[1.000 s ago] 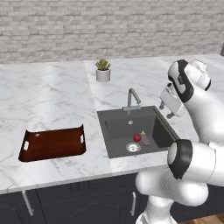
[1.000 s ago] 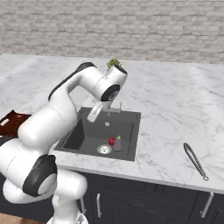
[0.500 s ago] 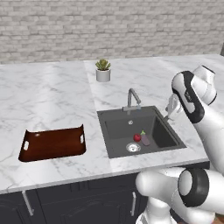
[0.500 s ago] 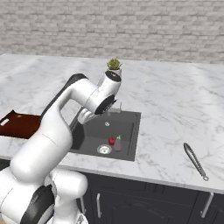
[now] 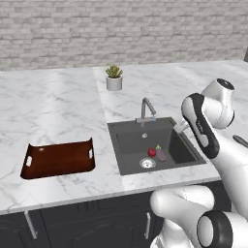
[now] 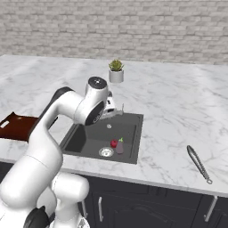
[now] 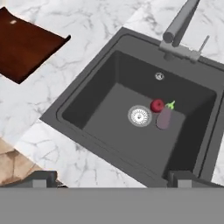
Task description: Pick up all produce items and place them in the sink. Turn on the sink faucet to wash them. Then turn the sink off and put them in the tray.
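In the sink [image 7: 109,109]: both produce items lie on the basin floor, just beside the drain [image 7: 139,115] at its 3 o'clock
red fruit [image 7: 157,105]: touching or nearly touching the purple vegetable [image 7: 165,117], green tip up toward the faucet
change: over the last second the arm has come lower and pulled back; produce has not moved
pincer [image 7: 111,177]: wide open, nothing held; tips at the bottom of the hand view, above the near sink rim
meaning: drop-off looks done, so the next step is probably the tap; no water visible, so washing not yet begun
sink faucet [image 5: 147,109]: at 12 o'clock of the basin, spout reaching over it, small lever beside its base
tray [image 5: 58,158]: on the counter [image 5: 58,106] at 9 o'clock of the sink, well apart, nothing in it
others: potted succulent [image 5: 114,77] behind the faucet at 12; metal tongs-like tool [image 6: 198,163] at 3 o'clock of the sink, well apart
in the way: gooseneck stands clear of the produce; reach to the lever looks free
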